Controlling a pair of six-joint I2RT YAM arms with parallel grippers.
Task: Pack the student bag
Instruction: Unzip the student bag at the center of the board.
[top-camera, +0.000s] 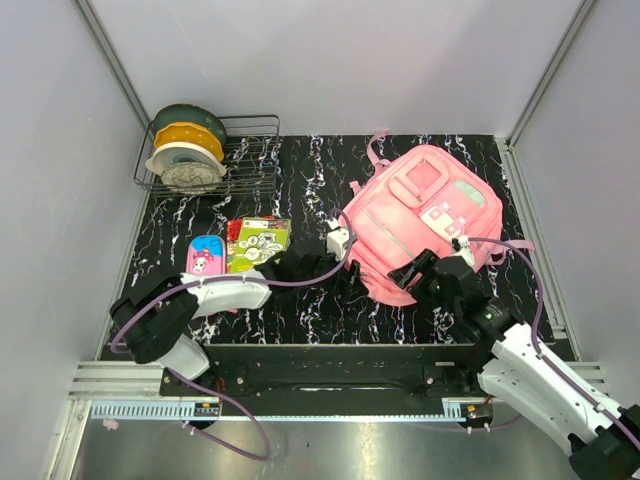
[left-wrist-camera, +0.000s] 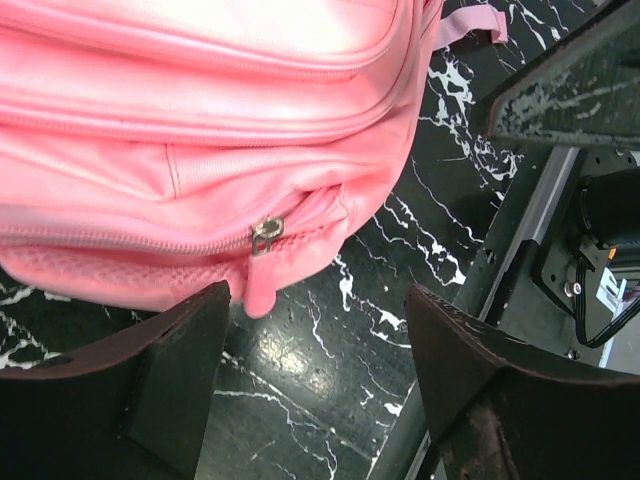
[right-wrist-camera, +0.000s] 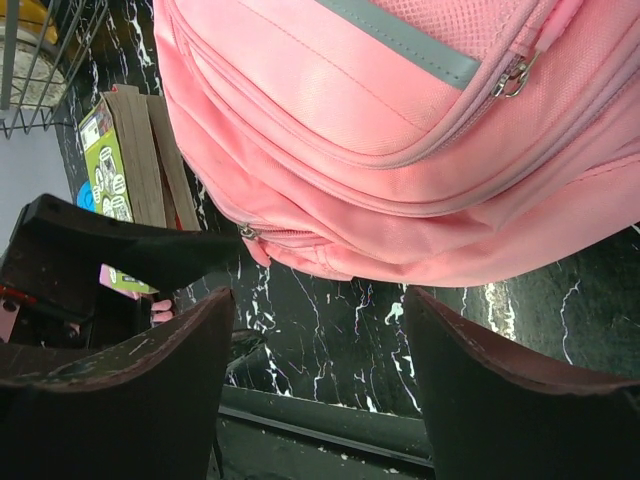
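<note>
Marbled table (top-camera: 300, 180), left gripper (left-wrist-camera: 318, 305), right gripper (right-wrist-camera: 320, 310) agape

1. There's a wire rack (top-camera: 252, 118) in the far left corner. Standing on edge in it are a dark green plate (top-camera: 190, 116) at the back, a yellow plate (top-camera: 188, 136) in the middle and a white plate (top-camera: 185, 165) in front.
2. A small pink-and-blue pencil case (top-camera: 205, 254) lies flat, nearer the front on the left.
3. A green cartoon-covered book (top-camera: 258, 243) sits just beside it, on its right.
4. It's all on a black tabletop (top-camera: 300, 170) with white marble veins.
</note>
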